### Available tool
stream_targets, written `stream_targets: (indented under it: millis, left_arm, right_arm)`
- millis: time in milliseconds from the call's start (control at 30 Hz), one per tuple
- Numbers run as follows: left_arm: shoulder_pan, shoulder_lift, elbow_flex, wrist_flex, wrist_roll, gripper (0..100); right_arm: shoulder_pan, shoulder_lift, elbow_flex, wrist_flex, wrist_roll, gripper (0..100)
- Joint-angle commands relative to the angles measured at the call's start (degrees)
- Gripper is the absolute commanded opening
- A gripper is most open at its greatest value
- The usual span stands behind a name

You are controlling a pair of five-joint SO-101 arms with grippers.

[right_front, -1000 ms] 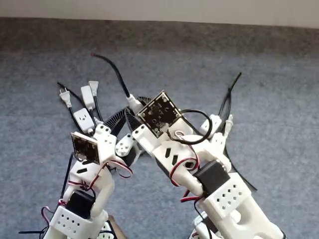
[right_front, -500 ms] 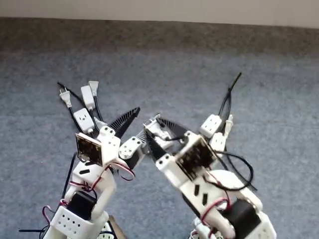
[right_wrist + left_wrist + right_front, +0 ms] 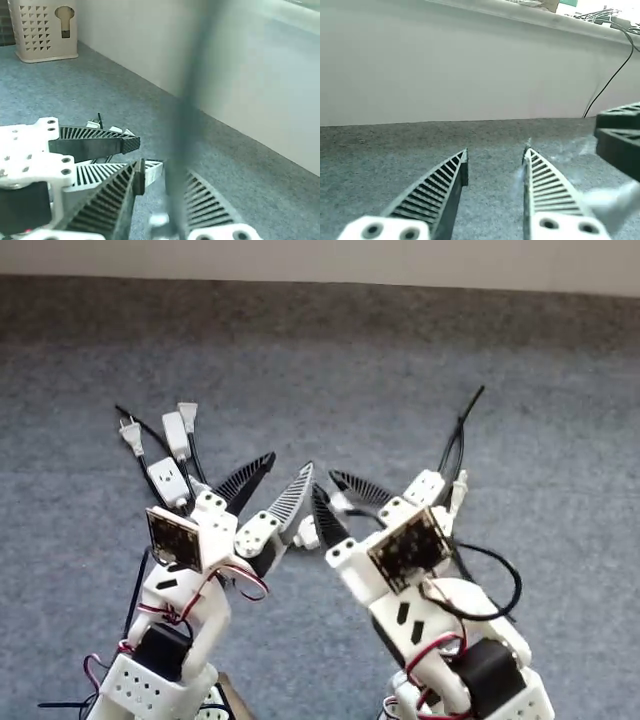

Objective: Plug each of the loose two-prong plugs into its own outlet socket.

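The left gripper (image 3: 291, 462) stood released, fingers spread over the grey carpet (image 3: 400, 360). Just at its 3 o'clock, the right gripper (image 3: 322, 481) was clenched on a white two-prong plug (image 3: 340, 502), whose dark cord (image 3: 187, 100) rose between its fingers. A white outlet socket (image 3: 165, 478) lay at the left gripper's 9 o'clock, with a loose plug (image 3: 130, 435) at the socket's 11 o'clock. A second socket (image 3: 425, 485) sat at the right gripper's 3 o'clock.

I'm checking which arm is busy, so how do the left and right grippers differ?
The left gripper has spread, empty jaws; the right gripper has jaws closed on a white plug. A black cord crosses the right gripper's jaws; none crosses the left gripper's. Both have ribbed jaws and lean toward each other.
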State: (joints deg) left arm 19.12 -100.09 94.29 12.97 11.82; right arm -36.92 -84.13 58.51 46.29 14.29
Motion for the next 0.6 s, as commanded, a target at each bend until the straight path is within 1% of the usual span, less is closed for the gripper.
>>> stream_targets:
  millis: [0,167,233,300,433,500,567]
  left_arm:
    - [0.6,-0.3,-2.3,0.0,0.1,19]
    - [0.5,-0.3,-2.2,0.1,0.0,19]
    - [-0.3,-0.3,-1.7,0.1,0.0,19]
    - [-3.2,-0.6,-0.7,0.1,0.0,19]
    - [-11.8,-0.3,-0.6,0.0,0.0,19]
    - [-14.5,-0.3,-0.5,0.0,0.0,19]
    - [-15.6,-0.2,-0.2,0.1,0.1,19]
  right_arm:
    - [1.5,5.5,-6.7,-2.6,0.8,6.3]
    - [1.7,14.5,-15.3,-2.2,0.7,6.3]
    - [3.8,16.6,-17.1,-0.4,0.7,6.3]
    - [5.8,17.8,-17.7,1.5,0.6,6.3]
    - [11.6,19.6,-17.6,7.1,1.1,7.0]
    - [13.6,20.5,-18.0,11.6,4.0,11.4]
    - [15.3,21.8,-18.1,16.6,5.9,15.7]
